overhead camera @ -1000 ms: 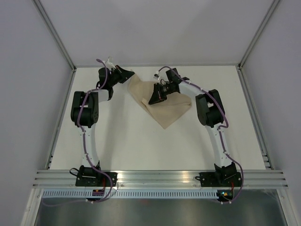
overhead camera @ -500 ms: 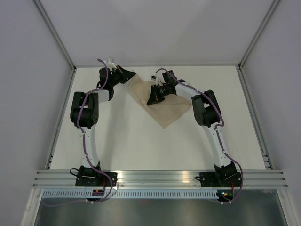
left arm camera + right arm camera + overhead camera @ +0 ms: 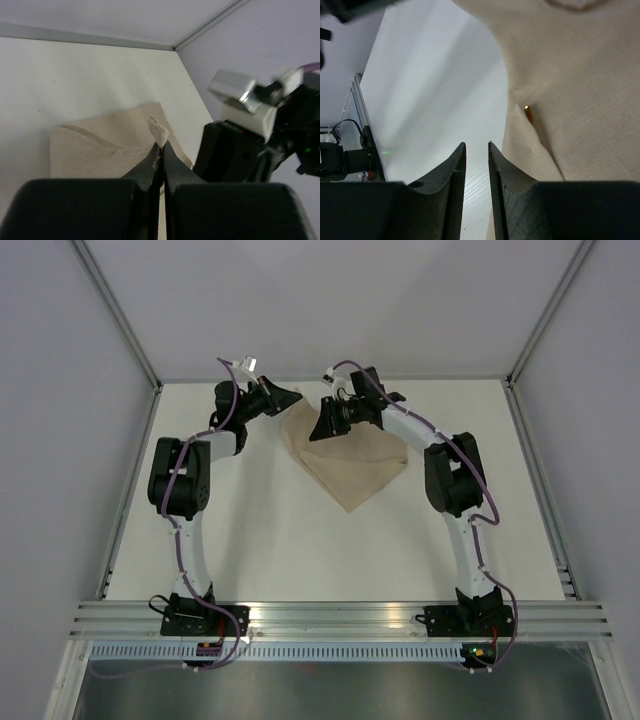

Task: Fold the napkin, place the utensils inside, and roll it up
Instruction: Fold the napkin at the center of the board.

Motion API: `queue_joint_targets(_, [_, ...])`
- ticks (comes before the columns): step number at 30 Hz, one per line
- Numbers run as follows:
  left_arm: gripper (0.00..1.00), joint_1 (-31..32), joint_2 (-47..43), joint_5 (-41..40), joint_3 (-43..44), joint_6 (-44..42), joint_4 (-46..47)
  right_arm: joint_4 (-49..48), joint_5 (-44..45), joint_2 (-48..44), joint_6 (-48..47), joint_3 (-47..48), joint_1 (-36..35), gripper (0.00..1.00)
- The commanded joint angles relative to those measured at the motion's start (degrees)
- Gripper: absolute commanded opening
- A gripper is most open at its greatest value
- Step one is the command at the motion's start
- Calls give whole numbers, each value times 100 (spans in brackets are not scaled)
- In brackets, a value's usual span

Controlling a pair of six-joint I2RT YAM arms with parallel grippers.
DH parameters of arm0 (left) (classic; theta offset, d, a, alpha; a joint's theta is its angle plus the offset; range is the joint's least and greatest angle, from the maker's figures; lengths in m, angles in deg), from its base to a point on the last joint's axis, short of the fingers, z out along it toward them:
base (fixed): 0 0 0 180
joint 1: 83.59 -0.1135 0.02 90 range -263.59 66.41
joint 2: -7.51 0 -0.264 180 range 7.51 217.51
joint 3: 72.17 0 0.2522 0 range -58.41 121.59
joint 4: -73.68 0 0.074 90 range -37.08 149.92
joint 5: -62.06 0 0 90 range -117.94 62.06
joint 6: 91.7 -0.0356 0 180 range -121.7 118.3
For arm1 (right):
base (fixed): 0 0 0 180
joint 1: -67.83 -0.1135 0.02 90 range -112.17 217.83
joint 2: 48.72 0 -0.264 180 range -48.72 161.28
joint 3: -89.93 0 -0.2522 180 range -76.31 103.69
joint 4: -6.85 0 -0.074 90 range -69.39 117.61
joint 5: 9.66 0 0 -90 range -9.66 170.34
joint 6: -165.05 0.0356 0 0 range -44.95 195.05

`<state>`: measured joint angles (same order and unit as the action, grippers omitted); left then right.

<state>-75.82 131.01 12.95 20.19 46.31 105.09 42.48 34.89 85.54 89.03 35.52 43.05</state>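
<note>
Left gripper (image 3: 161, 148), jaws pinched together on a raised corner of the one napkin (image 3: 100, 145), which spreads toward 9 o'clock. Right gripper (image 3: 475, 150), jaws narrowly parted and empty, hovers over the table (image 3: 435, 75), the cloth at 2 o'clock. One knife (image 3: 528, 114): only its orange tip shows, the rest hidden under a fold.

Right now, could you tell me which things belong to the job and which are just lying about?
Job: large beige cloth napkin; slim knife, only its yellow-orange tip showing from a fold.
Lying about: nothing loose; just the white table and aluminium frame rail.
</note>
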Motion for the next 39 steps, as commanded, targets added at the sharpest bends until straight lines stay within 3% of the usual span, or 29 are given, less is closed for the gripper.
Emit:
queue_joint_targets(1, [2,189,-511,560,-248,-458,405,27,124,-997,-228,-231,51,30])
queue_joint_targets(9, [2,874,-871,1658,-829,-1232,255,773,861,-2623,-878,-1286,762,29])
queue_joint_targets(19, [2,1552,-1056,1634,-1559,-2505,-911,1610,1618,-4046,-1713,-2182,1220,29])
queue_joint_targets(33, [2,1921,-1004,1212,-1691,-3412,-1959,1557,1759,-4092,-1855,-3009,1300,28])
queue_joint_targets(39, [12,2053,-968,887,-1647,-3561,-2187,1469,1777,-4013,-1872,-3194,1300,28])
